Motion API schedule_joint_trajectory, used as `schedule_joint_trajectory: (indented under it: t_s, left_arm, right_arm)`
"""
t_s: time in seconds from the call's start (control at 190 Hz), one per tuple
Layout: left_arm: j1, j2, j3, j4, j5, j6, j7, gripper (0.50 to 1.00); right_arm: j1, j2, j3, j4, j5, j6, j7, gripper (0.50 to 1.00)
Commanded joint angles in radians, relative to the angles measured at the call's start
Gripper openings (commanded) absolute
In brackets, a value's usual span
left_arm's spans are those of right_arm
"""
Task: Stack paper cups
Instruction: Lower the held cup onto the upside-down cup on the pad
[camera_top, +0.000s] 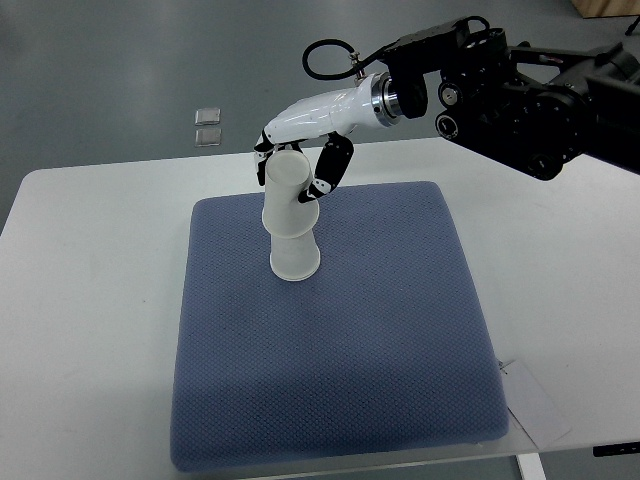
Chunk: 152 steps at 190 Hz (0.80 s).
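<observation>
Two white paper cups stand upside down on the blue mat (340, 350), one over the other. The lower cup (295, 260) rests with its rim on the mat. The upper cup (283, 200) is slipped over it and leans slightly left. My right hand (289, 180) reaches in from the upper right and is shut on the upper cup's top end, fingers (262, 158) on its left side and thumb on its right. The left arm does not show.
The mat lies on a white table (90, 300). A white paper tag (537, 400) lies at the mat's lower right corner. Two small clear squares (207, 126) sit on the grey floor beyond the table's far edge.
</observation>
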Motion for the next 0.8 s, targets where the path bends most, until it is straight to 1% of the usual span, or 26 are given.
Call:
schedule_joint_trajectory:
  t_s: [0.0, 0.142, 0.326, 0.331, 0.336, 0.341, 0.347, 0.352, 0.357, 0.362, 0.368, 0.373, 0.378, 0.383, 0.399, 0.404, 0.41, 0.425, 0.436, 0.446, 0.452, 0.457, 0.462, 0.504, 0.557, 0.793]
  left_arm:
    - [0.0, 0.0, 0.0, 0.0, 0.0, 0.0, 0.0, 1.0]
    - [0.0, 0.0, 0.0, 0.0, 0.0, 0.0, 0.0, 1.0]
    - [0.0, 0.0, 0.0, 0.0, 0.0, 0.0, 0.0, 1.0]
    - [0.0, 0.0, 0.0, 0.0, 0.0, 0.0, 0.0, 1.0]
    - [0.0, 0.0, 0.0, 0.0, 0.0, 0.0, 0.0, 1.0]
    - [0.0, 0.0, 0.0, 0.0, 0.0, 0.0, 0.0, 1.0]
    - [0.0, 0.0, 0.0, 0.0, 0.0, 0.0, 0.0, 1.0]
    - [0.0, 0.0, 0.0, 0.0, 0.0, 0.0, 0.0, 1.0]
    - [0.0, 0.0, 0.0, 0.0, 0.0, 0.0, 0.0, 1.0]
    - [0.0, 0.0, 0.0, 0.0, 0.0, 0.0, 0.0, 1.0]
    - [0.0, 0.0, 0.0, 0.0, 0.0, 0.0, 0.0, 1.0]
    - [0.0, 0.0, 0.0, 0.0, 0.0, 0.0, 0.0, 1.0]
    - [0.0, 0.0, 0.0, 0.0, 0.0, 0.0, 0.0, 1.0]
    - [0.0, 0.0, 0.0, 0.0, 0.0, 0.0, 0.0, 1.0]
    - [0.0, 0.0, 0.0, 0.0, 0.0, 0.0, 0.0, 1.0]
    - [0.0, 0.0, 0.0, 0.0, 0.0, 0.0, 0.0, 1.0]
    - [0.0, 0.0, 0.0, 0.0, 0.0, 0.0, 0.0, 1.0]
    - [0.0, 0.0, 0.0, 0.0, 0.0, 0.0, 0.0, 1.0]
    - [0.0, 0.0, 0.0, 0.0, 0.0, 0.0, 0.0, 1.0]
    - [0.0, 0.0, 0.0, 0.0, 0.0, 0.0, 0.0, 1.0]
    - [0.0, 0.0, 0.0, 0.0, 0.0, 0.0, 0.0, 1.0]
    - [0.0, 0.0, 0.0, 0.0, 0.0, 0.0, 0.0, 1.0]
    - [0.0, 0.0, 0.0, 0.0, 0.0, 0.0, 0.0, 1.0]
    - [0.0, 0.0, 0.0, 0.0, 0.0, 0.0, 0.0, 1.0]
    - [0.0, 0.0, 0.0, 0.0, 0.0, 0.0, 0.0, 1.0]
    - [0.0, 0.0, 0.0, 0.0, 0.0, 0.0, 0.0, 1.0]
  right_arm:
    - [-0.008, 0.008, -0.001, -0.007, -0.001, -0.004, -0.001, 0.5]
    - [-0.021, 0.017, 0.0, -0.008, -0.001, -0.009, -0.035, 0.5]
    - [-0.042, 0.029, 0.0, -0.013, 0.001, -0.019, -0.037, 0.5]
    - [-0.044, 0.029, 0.0, -0.013, 0.001, -0.018, -0.037, 0.543]
    - [-0.044, 0.029, 0.0, -0.013, 0.001, -0.018, -0.037, 0.543]
    - [-0.045, 0.029, 0.0, -0.013, 0.001, -0.018, -0.037, 0.582]
    - [-0.045, 0.029, 0.0, -0.013, 0.001, -0.018, -0.037, 0.582]
    - [-0.047, 0.029, 0.0, -0.013, 0.001, -0.018, -0.037, 0.613]
    - [-0.047, 0.029, 0.0, -0.013, 0.001, -0.018, -0.037, 0.613]
    - [-0.048, 0.029, 0.0, -0.013, 0.001, -0.018, -0.037, 0.641]
    - [-0.048, 0.029, 0.0, -0.013, 0.001, -0.018, -0.037, 0.641]
    - [-0.05, 0.029, 0.0, -0.013, 0.001, -0.018, -0.035, 0.664]
    - [-0.05, 0.029, 0.0, -0.013, 0.001, -0.018, -0.035, 0.664]
    - [-0.053, 0.029, 0.0, -0.013, 0.001, -0.018, -0.035, 0.682]
    - [-0.053, 0.029, 0.0, -0.013, 0.001, -0.016, -0.035, 0.699]
    - [-0.054, 0.029, 0.0, -0.013, 0.001, -0.016, -0.037, 0.715]
    - [-0.054, 0.029, 0.0, -0.013, 0.001, -0.016, -0.037, 0.715]
    - [-0.056, 0.029, 0.0, -0.013, 0.001, -0.015, -0.035, 0.756]
    - [-0.056, 0.029, 0.0, -0.013, 0.001, -0.015, -0.035, 0.756]
    - [-0.056, 0.029, 0.0, -0.013, 0.001, -0.013, -0.037, 0.774]
    - [-0.057, 0.029, 0.0, -0.013, 0.001, -0.013, -0.035, 0.795]
    - [-0.057, 0.029, 0.0, -0.013, 0.001, -0.013, -0.035, 0.795]
    - [-0.057, 0.029, 0.0, -0.013, 0.002, -0.012, -0.035, 0.813]
    - [-0.057, 0.029, 0.0, -0.013, 0.002, -0.006, -0.035, 0.868]
    - [-0.057, 0.028, -0.001, -0.013, 0.005, -0.004, -0.037, 0.903]
    - [-0.053, 0.023, 0.0, -0.013, 0.004, 0.036, -0.035, 0.905]
